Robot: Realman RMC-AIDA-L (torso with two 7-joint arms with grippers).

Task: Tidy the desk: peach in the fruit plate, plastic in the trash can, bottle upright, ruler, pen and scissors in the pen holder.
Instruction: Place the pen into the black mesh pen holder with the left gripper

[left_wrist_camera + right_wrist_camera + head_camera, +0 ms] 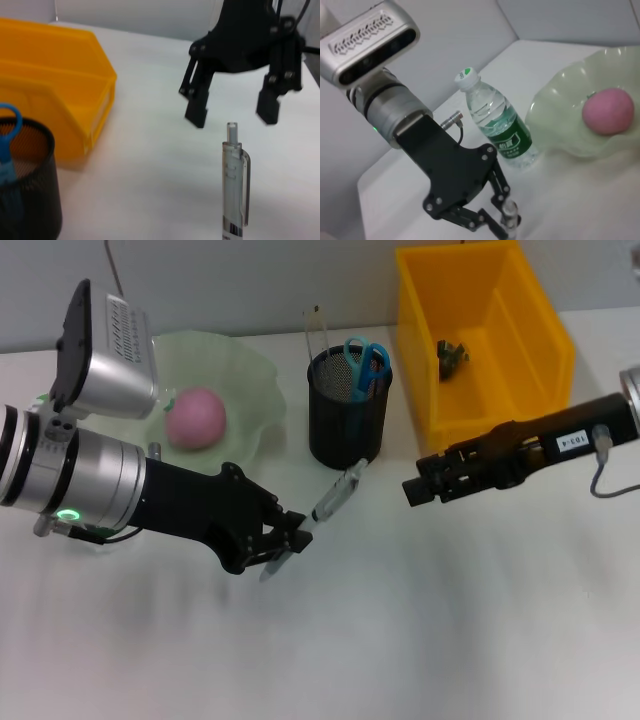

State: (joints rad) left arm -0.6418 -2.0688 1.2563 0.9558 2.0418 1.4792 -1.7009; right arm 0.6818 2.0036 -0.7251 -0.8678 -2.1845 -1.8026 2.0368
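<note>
My left gripper (288, 540) is shut on the lower end of a clear pen (335, 500), held slanted just in front of the black mesh pen holder (347, 430). Blue-handled scissors (367, 362) and a thin pale strip, apparently the ruler (318, 332), stand in the holder. The pink peach (195, 418) lies in the green fruit plate (255, 390). A dark crumpled piece of plastic (452, 355) lies in the yellow bin (480, 410). The bottle (495, 122) stands upright behind my left arm, hidden in the head view. My right gripper (418, 490) hovers open to the right of the holder.
The yellow bin stands at the back right, close beside the pen holder. The plate and the bottle are at the back left behind my left arm. White tabletop (400, 640) stretches in front of both grippers.
</note>
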